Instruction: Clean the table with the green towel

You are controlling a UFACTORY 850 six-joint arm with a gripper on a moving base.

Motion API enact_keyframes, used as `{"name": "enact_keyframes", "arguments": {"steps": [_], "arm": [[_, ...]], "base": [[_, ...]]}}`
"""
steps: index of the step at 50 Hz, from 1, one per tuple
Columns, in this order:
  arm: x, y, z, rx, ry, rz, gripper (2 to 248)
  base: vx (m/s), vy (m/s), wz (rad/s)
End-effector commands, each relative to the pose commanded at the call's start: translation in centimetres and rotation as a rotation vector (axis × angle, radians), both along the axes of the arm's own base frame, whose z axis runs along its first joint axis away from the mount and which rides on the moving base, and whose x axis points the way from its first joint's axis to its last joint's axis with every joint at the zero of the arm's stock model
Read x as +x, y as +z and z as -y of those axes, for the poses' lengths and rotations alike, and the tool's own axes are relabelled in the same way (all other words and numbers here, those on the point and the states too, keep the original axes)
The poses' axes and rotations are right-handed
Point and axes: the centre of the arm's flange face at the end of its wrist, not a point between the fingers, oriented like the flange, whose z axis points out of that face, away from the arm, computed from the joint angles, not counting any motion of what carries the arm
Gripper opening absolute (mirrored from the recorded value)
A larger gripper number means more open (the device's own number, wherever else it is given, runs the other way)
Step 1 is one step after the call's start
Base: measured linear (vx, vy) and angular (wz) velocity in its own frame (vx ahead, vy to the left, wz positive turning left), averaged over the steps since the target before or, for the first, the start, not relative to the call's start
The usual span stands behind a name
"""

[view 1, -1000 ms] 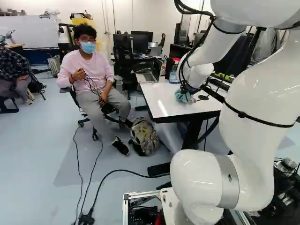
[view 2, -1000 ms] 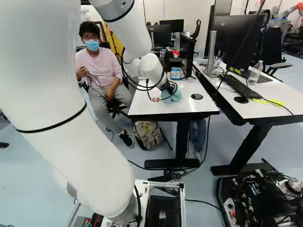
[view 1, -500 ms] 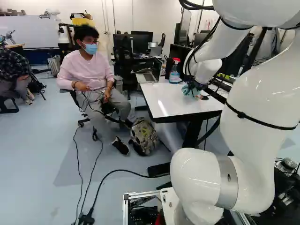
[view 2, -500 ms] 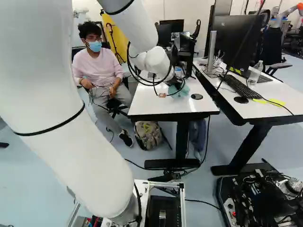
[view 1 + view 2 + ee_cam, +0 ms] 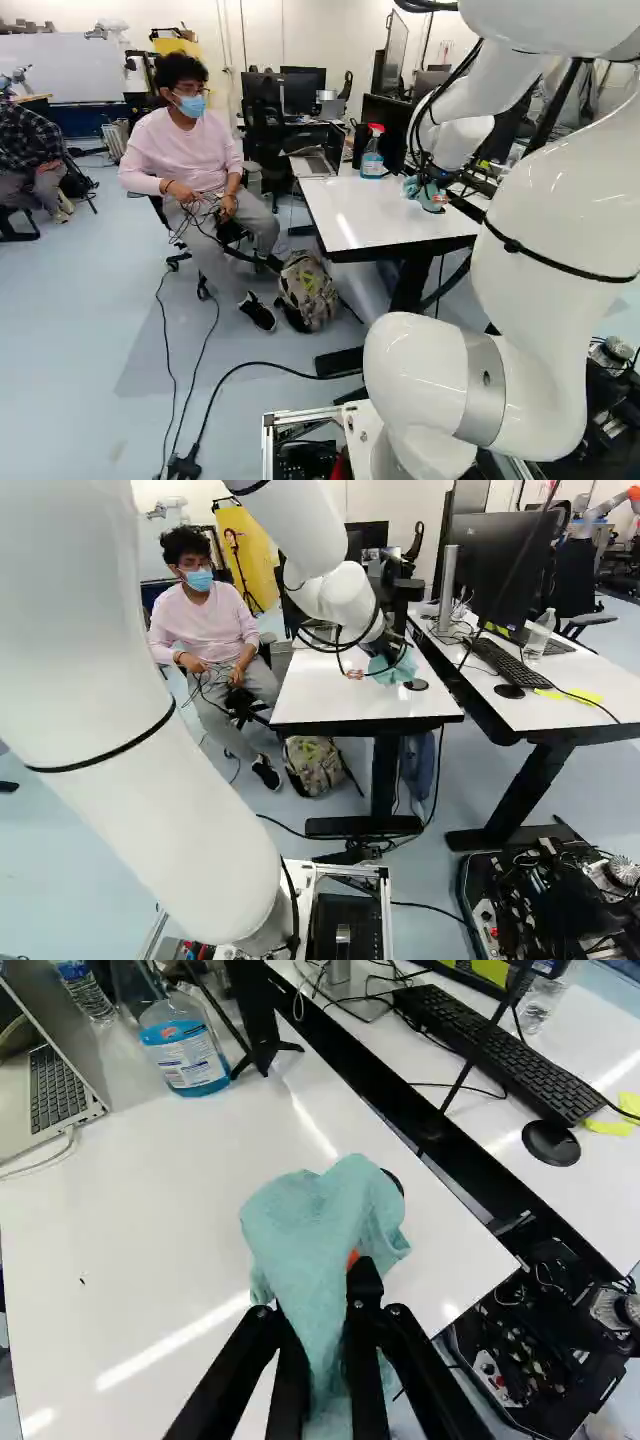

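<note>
The end effector (image 5: pixel 384 652) had the green towel (image 5: pixel 325 1215) gripped between its two fingers, one pressing the cloth from each side. In the left base view the towel was at about two o'clock from the centre, over the white desk (image 5: pixel 350 215), its bunched folds held above the surface. Taking twelve o'clock as straight ahead of the end effector (image 5: pixel 318 1295) in the wrist view, the folds spread out at twelve, partly hiding a round black disc (image 5: pixel 418 684) at one. The spray bottle (image 5: pixel 185 1045) of blue liquid stood at eleven, and an open laptop (image 5: pixel 55 1090) lay at ten. A small dark speck (image 5: pixel 82 1281) marked the desktop at nine. On the neighbouring desk (image 5: pixel 530 715), a black keyboard (image 5: pixel 500 1055) lay at one o'clock and a round black disc (image 5: pixel 551 1143) at two.
</note>
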Motion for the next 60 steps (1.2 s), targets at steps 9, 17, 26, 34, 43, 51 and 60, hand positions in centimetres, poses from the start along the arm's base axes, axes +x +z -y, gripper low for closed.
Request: {"name": "enact_keyframes", "arguments": {"steps": [9,17,26,34,43,51,60], "arm": [[-0.2,0.3,1.4,0.012,-0.026,-0.021,42],[-0.2,0.1,2.7,0.026,-0.048,-0.045,42],[-0.1,0.1,4.2,0.029,-0.073,-0.047,42],[0.0,0.1,5.6,0.028,-0.095,-0.045,42],[0.2,0.0,7.3,0.028,-0.12,-0.043,42],[0.2,0.0,8.1,0.027,-0.132,-0.042,42],[0.2,0.0,8.1,0.027,-0.132,-0.042,52]], "base": [[0.0,0.0,0.0],[0.0,0.0,0.0],[0.0,0.0,0.0],[0.0,0.0,0.0],[0.0,0.0,0.0],[0.0,0.0,0.0],[0.0,0.0,0.0]]}}
